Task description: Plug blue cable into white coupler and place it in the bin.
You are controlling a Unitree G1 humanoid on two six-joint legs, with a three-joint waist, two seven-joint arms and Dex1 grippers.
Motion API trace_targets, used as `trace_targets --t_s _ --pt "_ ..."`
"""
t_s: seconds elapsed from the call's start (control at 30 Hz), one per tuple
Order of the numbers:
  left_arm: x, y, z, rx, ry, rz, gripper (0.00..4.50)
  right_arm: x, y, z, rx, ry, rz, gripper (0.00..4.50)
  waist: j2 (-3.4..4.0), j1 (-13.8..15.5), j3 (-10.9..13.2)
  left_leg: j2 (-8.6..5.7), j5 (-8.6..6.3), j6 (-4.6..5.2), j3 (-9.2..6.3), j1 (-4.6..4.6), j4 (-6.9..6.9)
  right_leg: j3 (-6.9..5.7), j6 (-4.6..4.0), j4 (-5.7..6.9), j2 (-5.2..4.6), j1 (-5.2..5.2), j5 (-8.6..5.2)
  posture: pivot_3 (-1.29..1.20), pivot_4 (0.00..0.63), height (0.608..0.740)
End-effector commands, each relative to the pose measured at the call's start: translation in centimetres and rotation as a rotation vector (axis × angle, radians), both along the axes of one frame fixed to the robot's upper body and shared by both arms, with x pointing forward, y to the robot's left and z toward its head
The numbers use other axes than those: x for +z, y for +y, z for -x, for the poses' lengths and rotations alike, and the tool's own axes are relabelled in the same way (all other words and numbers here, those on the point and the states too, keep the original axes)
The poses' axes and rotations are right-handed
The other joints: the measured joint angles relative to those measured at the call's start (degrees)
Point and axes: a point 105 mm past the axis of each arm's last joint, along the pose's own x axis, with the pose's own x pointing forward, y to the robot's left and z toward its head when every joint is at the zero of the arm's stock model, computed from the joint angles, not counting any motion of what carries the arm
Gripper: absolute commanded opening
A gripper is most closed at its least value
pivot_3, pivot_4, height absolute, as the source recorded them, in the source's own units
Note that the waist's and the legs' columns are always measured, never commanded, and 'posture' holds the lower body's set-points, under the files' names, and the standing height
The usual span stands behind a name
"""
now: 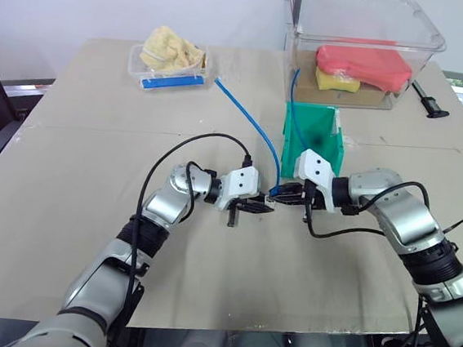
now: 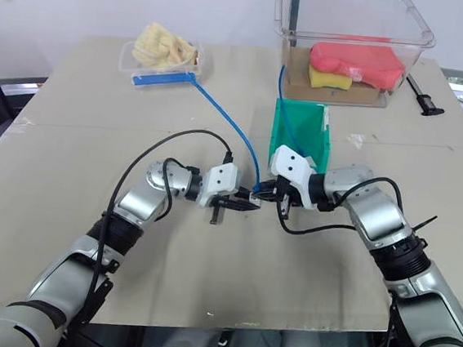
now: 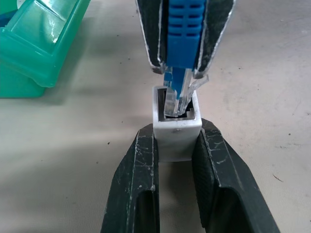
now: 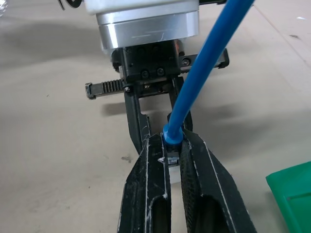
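On the table (image 1: 86, 233): everything sat over a wide beige top, both arms meeting near its middle.
Clear tub (image 1: 365, 22): it stood at the far edge, red and yellow pads inside.
Bin (image 1: 311, 136): green, it sat just beyond the two grippers.
Clear tray (image 1: 170, 63): it was far left, holding yellowish scraps.
Blue cable (image 1: 249, 122): it ran from a free end in the air down to the grippers, its clear plug partly inside the socket.
Left gripper (image 3: 176, 155): fingers were clamped tight on the white coupler (image 3: 177, 133), held above the table.
Right gripper (image 4: 174, 156): fingers were pinched hard on the cable's blue boot, facing the left gripper.
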Motion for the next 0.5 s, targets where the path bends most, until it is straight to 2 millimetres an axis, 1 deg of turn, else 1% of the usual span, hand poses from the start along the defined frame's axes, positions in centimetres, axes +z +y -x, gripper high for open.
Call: trace_targets --t_s 0.03,0.23,0.37,0.47,0.5 --pt "-0.4 0.1 0.3 -0.011 0.003 -0.013 0.32 -1.2 -0.7 -0.4 0.010 0.037 0.087 0.00 0.00 0.0 0.0 0.00 0.00 0.00 0.00 0.00 0.00 0.00 0.00 0.01 0.00 0.00 0.00 0.00 0.150 0.740" --pt "-0.4 0.0 0.3 -0.014 -0.001 -0.010 0.32 -1.9 -0.2 -0.6 0.046 0.079 0.109 0.00 0.00 0.0 -0.2 0.00 0.00 0.00 -0.01 0.01 0.01 0.00 0.00 0.02 0.00 0.00 0.00 0.00 0.150 0.740" --pt "-0.4 -0.1 0.4 -0.013 -0.001 -0.007 0.32 -3.0 0.1 -0.3 0.087 0.094 0.167 0.00 0.00 -0.1 -0.4 0.00 0.00 0.00 -0.01 0.02 0.02 0.00 0.00 0.04 0.00 0.00 0.00 0.00 0.150 0.740" --pt "-0.3 -0.2 0.4 -0.011 -0.001 -0.002 0.32 -3.7 0.0 -0.4 0.088 0.104 0.188 0.00 0.00 -0.1 -0.5 0.00 0.00 0.00 -0.01 0.03 0.02 0.00 0.00 0.06 0.01 0.00 0.00 0.00 0.150 0.740" --pt "-0.3 -0.3 0.4 -0.009 -0.001 0.000 0.32 -4.4 -0.2 -0.3 0.084 0.117 0.206 0.00 0.00 -0.2 -0.6 0.00 0.00 0.00 -0.01 0.03 0.02 0.00 0.00 0.06 0.01 0.00 0.00 0.00 0.150 0.740"
